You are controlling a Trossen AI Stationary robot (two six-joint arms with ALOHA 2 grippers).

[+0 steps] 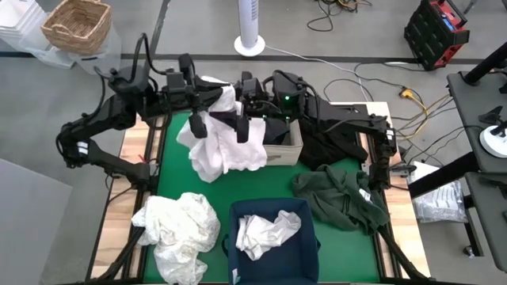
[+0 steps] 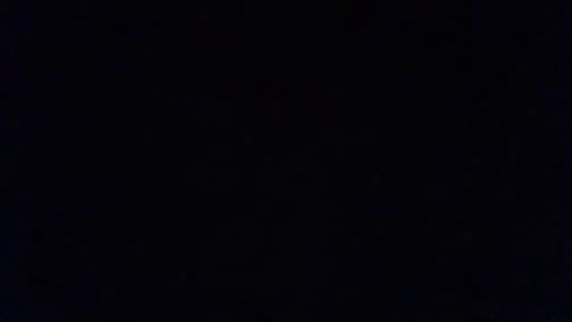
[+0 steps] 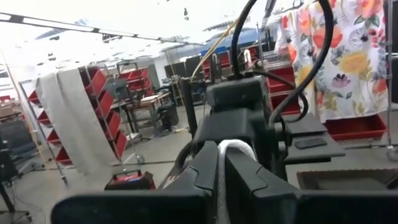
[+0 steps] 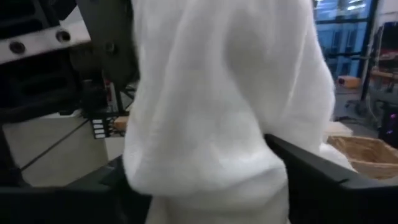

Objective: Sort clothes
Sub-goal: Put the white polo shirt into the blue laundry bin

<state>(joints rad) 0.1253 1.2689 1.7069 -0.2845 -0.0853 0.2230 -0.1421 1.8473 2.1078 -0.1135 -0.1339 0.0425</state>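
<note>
A white garment (image 1: 226, 146) hangs between my two grippers over the far middle of the green mat. My left gripper (image 1: 207, 111) comes in from the left and is shut on it. My right gripper (image 1: 240, 117) faces it from the right and is closing on it. A second white garment (image 1: 178, 226) lies crumpled at the near left. A third white garment (image 1: 268, 231) lies inside the navy bin (image 1: 305, 245). An olive green garment (image 1: 341, 196) lies on the mat at the right, and a black garment (image 1: 333, 142) lies behind it. The low view is black. My left gripper pinches a narrow bunched strip of the white garment's upper edge (image 3: 221, 163) between its two fingers (image 3: 249, 180), coming level from the table's left. The cloth hangs below it. My right gripper has a thick bunch of the white garment's top (image 4: 217, 143) between its fingers (image 4: 323, 180), coming level from the table's right. The cloth fills its view and hangs below, clear of the mat in the high view.
The beige fabric box (image 1: 283, 144) stands right beside the hanging garment, under my right arm. The navy bin sits at the near middle edge. A wicker basket (image 1: 77, 25) and a white fan base (image 1: 249, 45) stand on the floor beyond the far edge. Bare green mat (image 1: 261, 184) lies between box and bin.
</note>
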